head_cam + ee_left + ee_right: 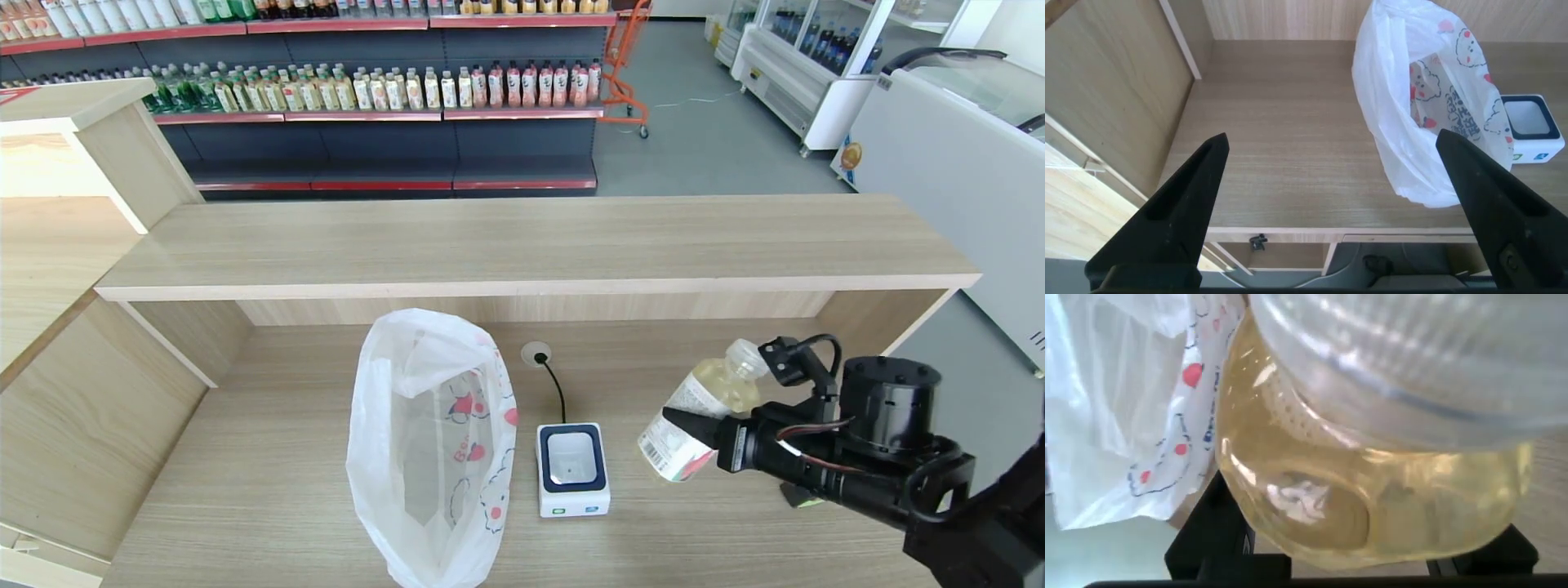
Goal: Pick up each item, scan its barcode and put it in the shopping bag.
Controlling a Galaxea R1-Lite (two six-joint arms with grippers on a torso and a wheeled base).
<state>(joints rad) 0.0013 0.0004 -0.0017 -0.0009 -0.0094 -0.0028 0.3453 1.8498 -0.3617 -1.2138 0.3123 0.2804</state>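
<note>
The right gripper (694, 426) pinches a bottle (712, 390) near the scanner (572, 467), apparently unscanned and not yet in the bag (433, 441); the left gripper (1333, 196) has its fingers (1182, 206) spread, holding nothing.

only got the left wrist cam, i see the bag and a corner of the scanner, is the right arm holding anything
Observer: Yes. The right gripper is shut on a bottle of yellowish liquid, held tilted above the counter.
Operator: is it over the scanner yet
Observer: No. The bottle is off to the right of the scanner, not over its window. A barcode shows on the label near the bottle's lower end.
Operator: scanner plugged in?
Observer: A black cable runs from its back edge to a hole in the counter behind it.
</note>
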